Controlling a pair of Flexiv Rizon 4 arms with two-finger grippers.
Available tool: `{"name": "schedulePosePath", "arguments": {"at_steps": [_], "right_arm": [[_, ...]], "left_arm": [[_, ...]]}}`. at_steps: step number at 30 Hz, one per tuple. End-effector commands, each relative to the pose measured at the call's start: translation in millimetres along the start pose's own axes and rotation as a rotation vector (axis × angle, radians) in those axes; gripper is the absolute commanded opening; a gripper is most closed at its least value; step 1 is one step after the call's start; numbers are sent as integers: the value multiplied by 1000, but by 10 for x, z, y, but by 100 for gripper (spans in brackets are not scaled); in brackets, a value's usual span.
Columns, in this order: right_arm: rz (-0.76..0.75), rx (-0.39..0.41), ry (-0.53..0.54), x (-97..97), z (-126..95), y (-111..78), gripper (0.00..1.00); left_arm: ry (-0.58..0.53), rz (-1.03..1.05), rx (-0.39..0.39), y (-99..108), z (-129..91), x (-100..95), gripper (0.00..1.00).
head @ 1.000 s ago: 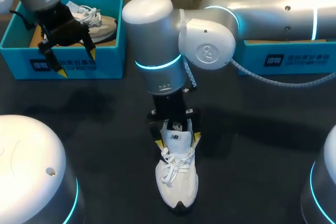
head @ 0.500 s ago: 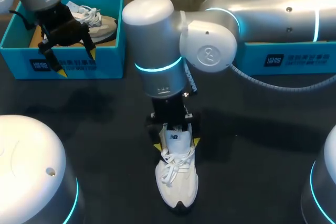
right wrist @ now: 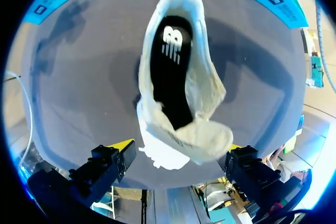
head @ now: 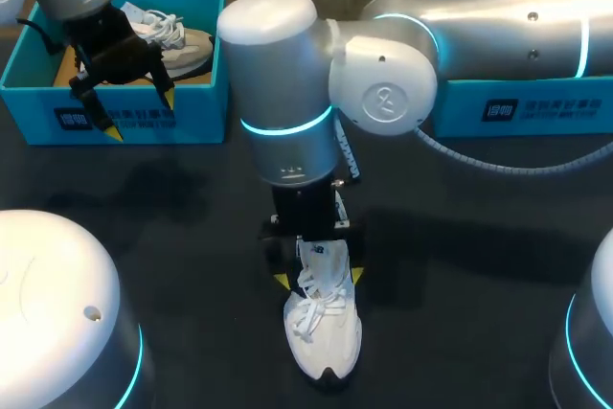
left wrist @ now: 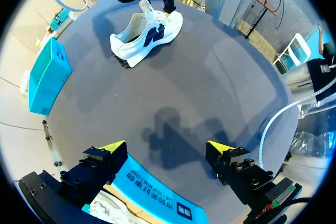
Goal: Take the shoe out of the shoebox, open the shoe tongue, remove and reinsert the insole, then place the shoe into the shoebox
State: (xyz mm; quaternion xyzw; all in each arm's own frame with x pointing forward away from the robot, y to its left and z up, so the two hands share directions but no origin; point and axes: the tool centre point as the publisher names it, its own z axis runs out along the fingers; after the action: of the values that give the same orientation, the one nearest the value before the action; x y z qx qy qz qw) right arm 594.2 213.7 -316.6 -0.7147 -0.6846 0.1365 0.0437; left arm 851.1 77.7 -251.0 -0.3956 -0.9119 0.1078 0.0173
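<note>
White shoe [head: 326, 332] lies outside the far-left shoebox [head: 38, 102], insole [right wrist: 170, 77] not yet removed. Right gripper [head: 318, 279] stands spread astride it, left gripper [left wrist: 167, 148] spread above the shoebox.

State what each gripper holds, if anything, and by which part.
Nothing is held. The left gripper hangs with jaws open over a shoebox; the right gripper has open jaws flanking the tongue end of the white shoe, not closed on it.

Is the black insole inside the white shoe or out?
Inside. The right wrist view looks down into the white shoe, and the black insole lies along its bottom.
</note>
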Motion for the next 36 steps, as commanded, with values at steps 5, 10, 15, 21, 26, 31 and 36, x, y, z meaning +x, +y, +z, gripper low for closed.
{"name": "schedulePosePath", "arguments": {"at_steps": [5, 10, 15, 21, 26, 31, 36], "right_arm": [[123, -69, 30, 68, -47, -407, 100], [128, -88, 61, 129, -127, -504, 79], [195, -138, 44, 215, -246, -605, 39], [166, -148, -8, 155, -286, -416, 38], [144, -167, -19, 19, -249, -197, 36], [115, -174, 2, -160, -150, 32, 36], [44, -165, 62, -274, -2, 306, 36]], "left_arm": [[2, 0, -2, 4, -1, -1, 100], [2, 0, -2, 4, -1, -1, 100], [2, 0, -2, 4, -1, -1, 100], [2, 0, -2, 4, -1, -1, 100], [2, 0, -2, 4, -1, -1, 100], [2, 0, -2, 4, -1, -1, 100], [2, 0, -2, 4, -1, -1, 100]]}}
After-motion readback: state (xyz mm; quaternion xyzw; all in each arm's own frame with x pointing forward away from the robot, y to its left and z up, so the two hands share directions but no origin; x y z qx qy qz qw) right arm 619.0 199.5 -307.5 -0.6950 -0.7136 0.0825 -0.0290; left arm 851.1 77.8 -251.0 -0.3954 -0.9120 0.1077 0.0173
